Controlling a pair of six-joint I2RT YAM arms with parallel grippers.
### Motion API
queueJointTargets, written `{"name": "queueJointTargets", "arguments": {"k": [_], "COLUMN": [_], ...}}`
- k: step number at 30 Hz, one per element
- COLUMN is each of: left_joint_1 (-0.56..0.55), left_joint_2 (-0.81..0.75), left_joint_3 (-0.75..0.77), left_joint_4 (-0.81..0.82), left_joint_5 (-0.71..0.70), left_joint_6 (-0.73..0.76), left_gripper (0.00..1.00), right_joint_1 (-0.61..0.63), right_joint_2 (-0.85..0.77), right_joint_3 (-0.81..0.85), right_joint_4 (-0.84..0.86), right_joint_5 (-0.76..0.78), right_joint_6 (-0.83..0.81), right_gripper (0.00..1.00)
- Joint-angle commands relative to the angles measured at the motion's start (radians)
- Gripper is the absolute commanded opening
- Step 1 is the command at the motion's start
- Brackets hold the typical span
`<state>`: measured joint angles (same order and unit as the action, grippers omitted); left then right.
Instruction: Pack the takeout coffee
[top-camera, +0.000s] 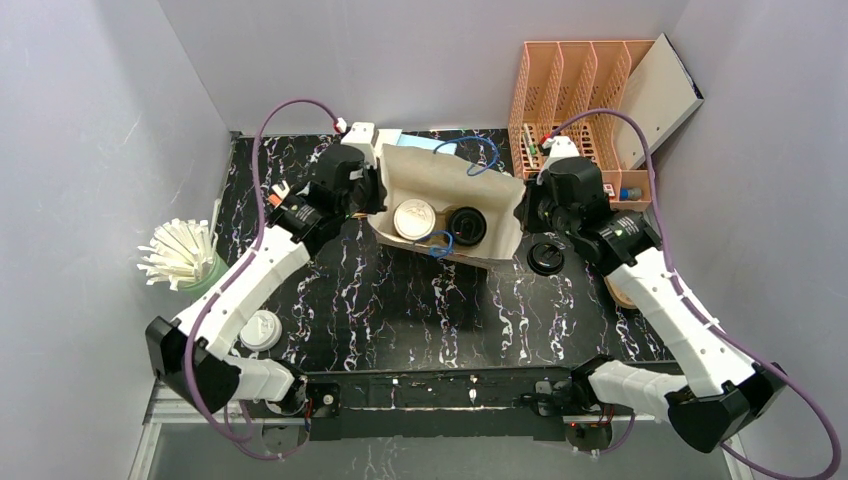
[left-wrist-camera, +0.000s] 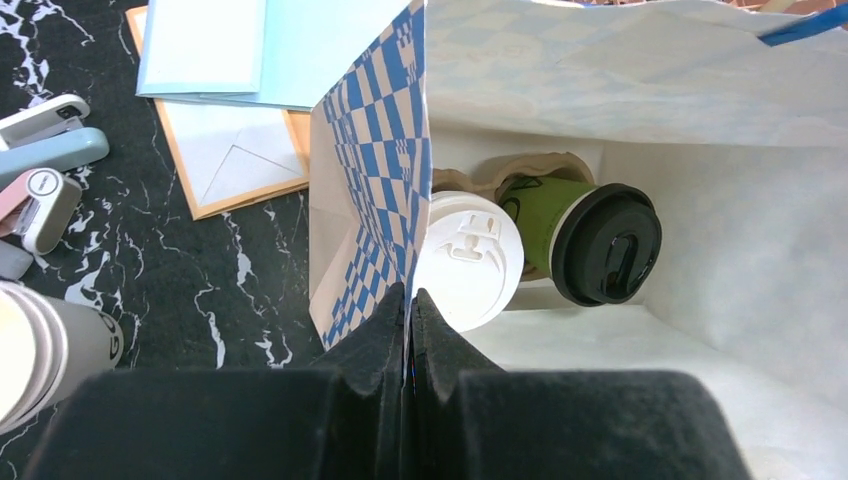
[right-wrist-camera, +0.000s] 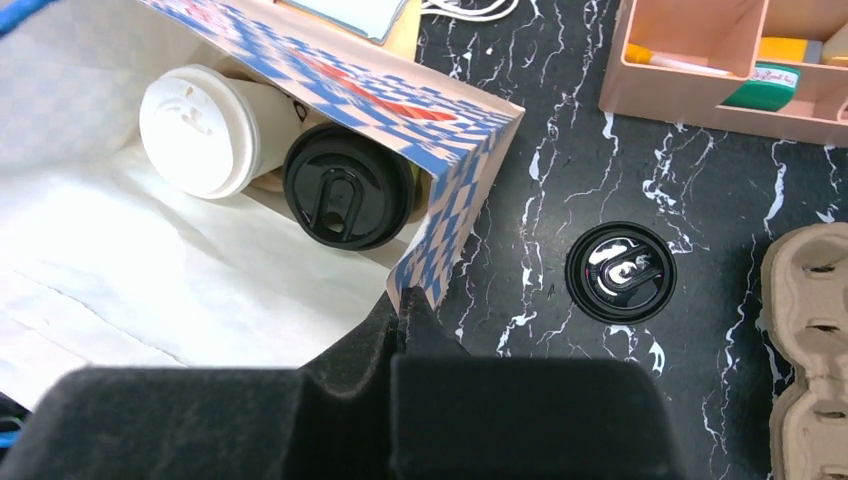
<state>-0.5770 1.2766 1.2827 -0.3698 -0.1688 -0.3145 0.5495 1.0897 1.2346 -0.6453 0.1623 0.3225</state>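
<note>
A paper bag (top-camera: 400, 165), blue-checked outside and white inside, stands open at the back of the table. Inside it, the takeout coffee (top-camera: 466, 224), a green cup with a black lid (left-wrist-camera: 603, 246), stands beside a white-lidded cup (top-camera: 413, 219); both sit in a brown pulp carrier. My left gripper (top-camera: 377, 199) is shut on the bag's left rim (left-wrist-camera: 375, 150), with the paper pinched between the fingers. My right gripper (top-camera: 520, 216) is shut on the bag's right rim (right-wrist-camera: 440, 120). The right wrist view looks down on the black lid (right-wrist-camera: 348, 187) and the white lid (right-wrist-camera: 195, 130).
A loose black lid (top-camera: 546, 257) lies just right of the bag, with a pulp cup carrier (right-wrist-camera: 805, 350) beyond it. A peach organiser (top-camera: 575, 85) stands at the back right. Left of the bag are envelopes (left-wrist-camera: 230, 150), staplers (left-wrist-camera: 45, 160), stacked cups (left-wrist-camera: 40, 350) and a straw holder (top-camera: 185, 255).
</note>
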Motion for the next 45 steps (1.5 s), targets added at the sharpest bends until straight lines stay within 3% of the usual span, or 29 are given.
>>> {"name": "queueJointTargets", "arguments": {"k": [1,6,8,10,12,13,16,21,33,37,40,43,45], "left_joint_1": [0.004,0.005,0.005,0.005,0.005,0.005,0.005,0.006,0.268,0.313,0.318,0.318,0.319], "left_joint_2": [0.062,0.169,0.191,0.199,0.201,0.203,0.217,0.201,0.185,0.173,0.148,0.114,0.068], "left_joint_3": [0.115,0.244,0.28,0.293,0.298,0.308,0.367,0.451,0.588,0.549,0.488,0.426,0.327], "left_joint_4": [-0.02,-0.158,-0.193,-0.212,-0.224,-0.235,-0.282,-0.328,-0.58,-0.581,-0.553,-0.533,-0.482], "left_joint_5": [0.042,0.041,0.032,0.029,0.023,0.02,-0.007,-0.128,-0.446,-0.464,-0.465,-0.409,-0.389], "left_joint_6": [-0.015,-0.029,-0.033,-0.037,-0.04,-0.043,-0.04,-0.032,-0.112,-0.157,-0.182,-0.196,-0.224], "left_gripper": [0.0,0.0,0.01,0.1,0.24,0.33,0.5,0.62,0.54,0.63,0.7,0.72,0.72], "right_joint_1": [-0.001,-0.002,-0.002,-0.004,-0.003,-0.003,-0.006,-0.006,-0.005,-0.004,-0.005,-0.004,-0.002], "right_joint_2": [0.047,0.216,0.266,0.289,0.295,0.299,0.319,0.324,0.269,0.325,0.372,0.448,0.471], "right_joint_3": [0.107,0.283,0.334,0.356,0.364,0.373,0.42,0.486,0.488,0.53,0.54,0.651,0.672], "right_joint_4": [-0.073,-0.243,-0.265,-0.258,-0.239,-0.234,-0.241,-0.21,-0.005,0.023,0.049,-0.029,-0.039], "right_joint_5": [0.07,0.16,0.153,0.131,0.119,0.122,0.118,0.113,0.12,0.065,0.056,0.034,-0.031], "right_joint_6": [0.074,0.091,0.086,0.078,0.075,0.077,0.064,0.015,-0.123,-0.106,0.003,0.19,0.228], "right_gripper": [0.01,0.01,0.13,0.37,0.61,0.68,0.8,0.95,0.93,0.91,0.89,0.86,0.85]}}
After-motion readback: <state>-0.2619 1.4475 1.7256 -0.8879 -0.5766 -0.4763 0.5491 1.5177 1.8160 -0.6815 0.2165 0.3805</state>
